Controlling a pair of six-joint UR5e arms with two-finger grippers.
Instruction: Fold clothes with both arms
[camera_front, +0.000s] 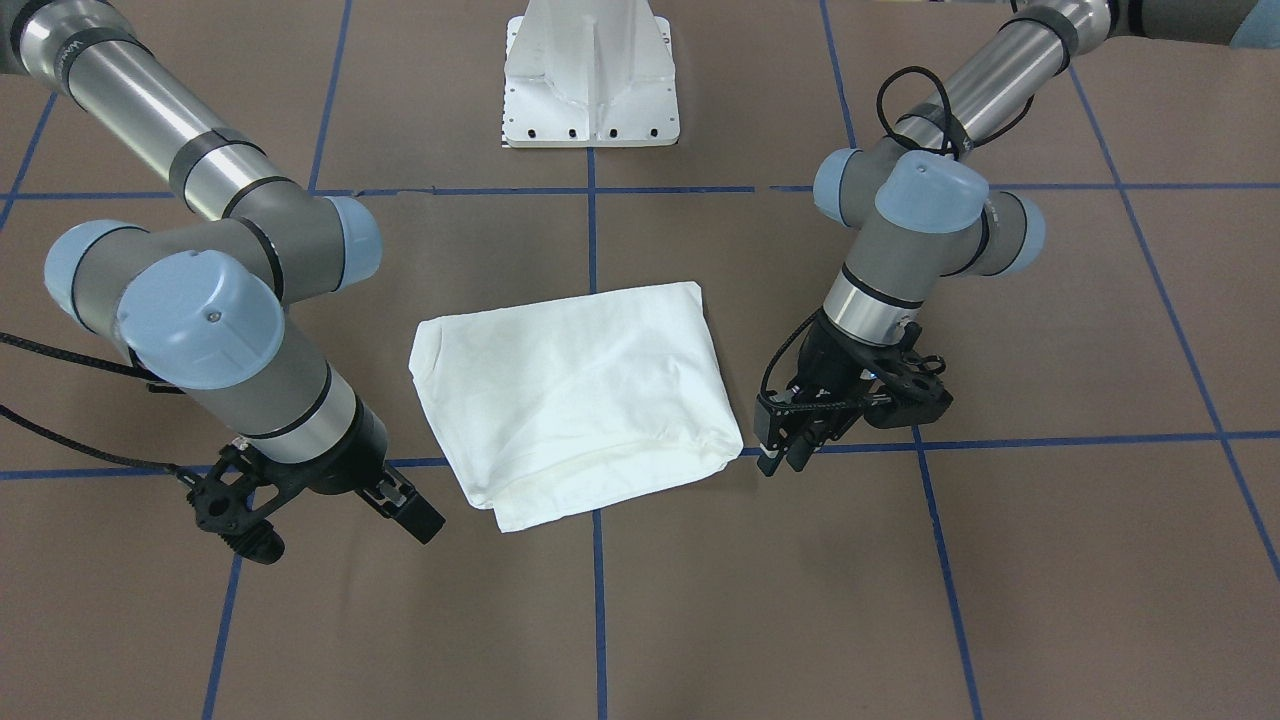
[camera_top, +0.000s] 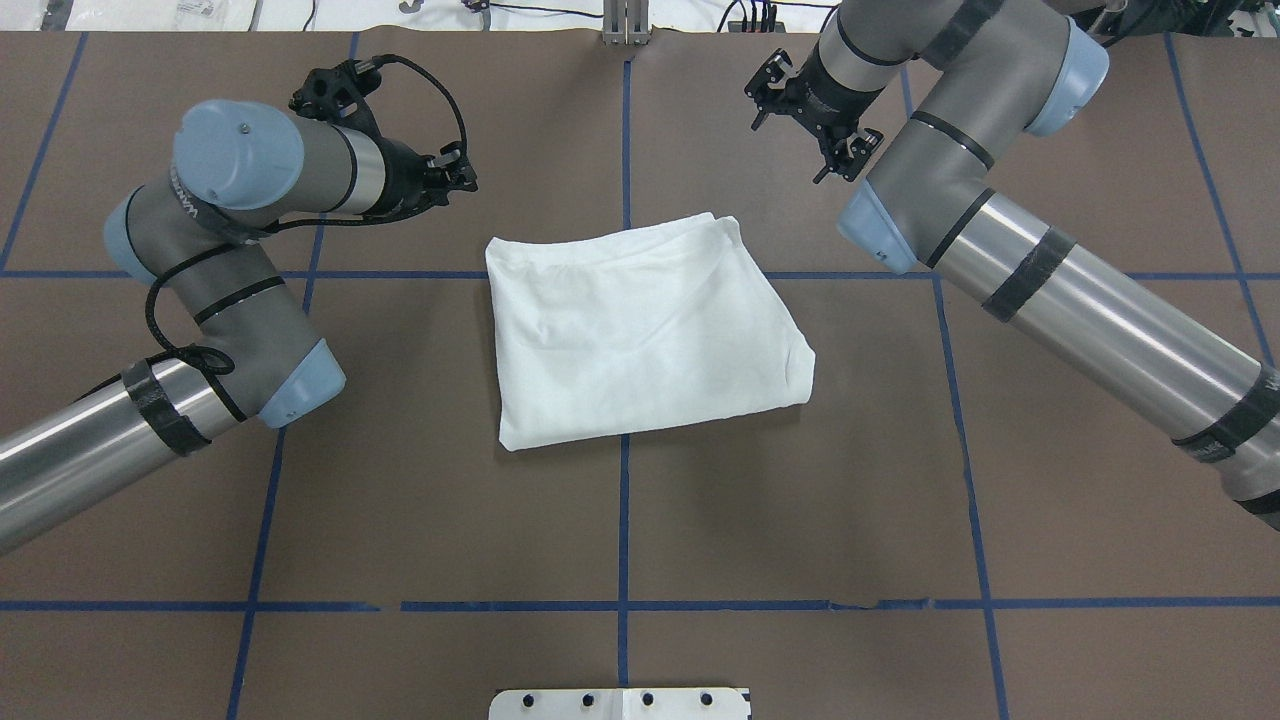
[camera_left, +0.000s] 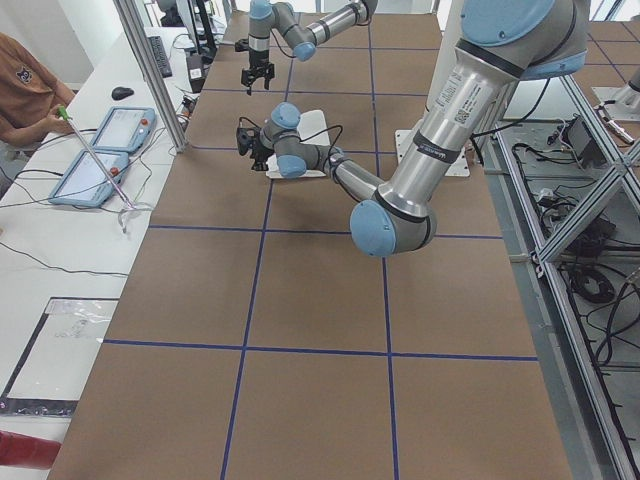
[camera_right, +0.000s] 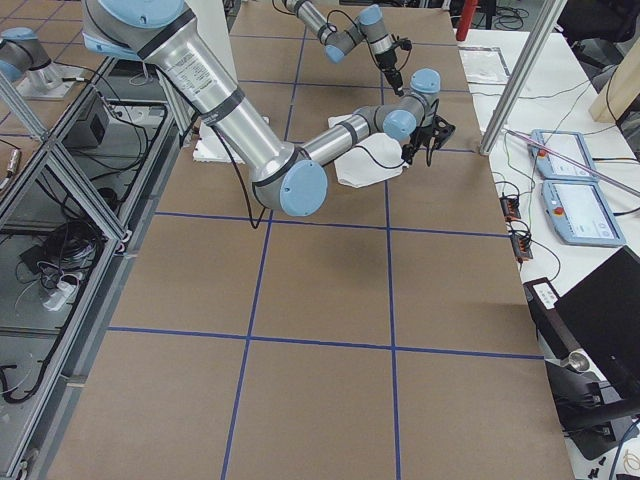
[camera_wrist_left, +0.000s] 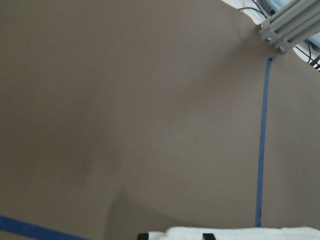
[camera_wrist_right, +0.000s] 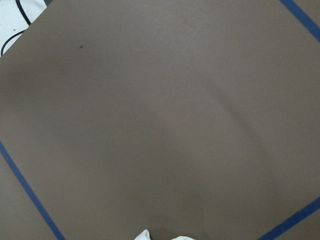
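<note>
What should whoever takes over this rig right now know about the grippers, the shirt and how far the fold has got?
Left gripper: off the cloth, beside the shirt's corner, holding nothing; open or shut unclear.
Right gripper: off the cloth on the other side, holding nothing; wide open.
Shirt: flat on the table at its centre, folded into a compact packet, no sleeves showing.
Left: probably only tidying the uneven edge on the operators' side, or one more fold.

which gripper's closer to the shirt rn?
Left gripper, slightly: just off one shirt corner. Right gripper sits off the opposite side, a bit farther.
</note>
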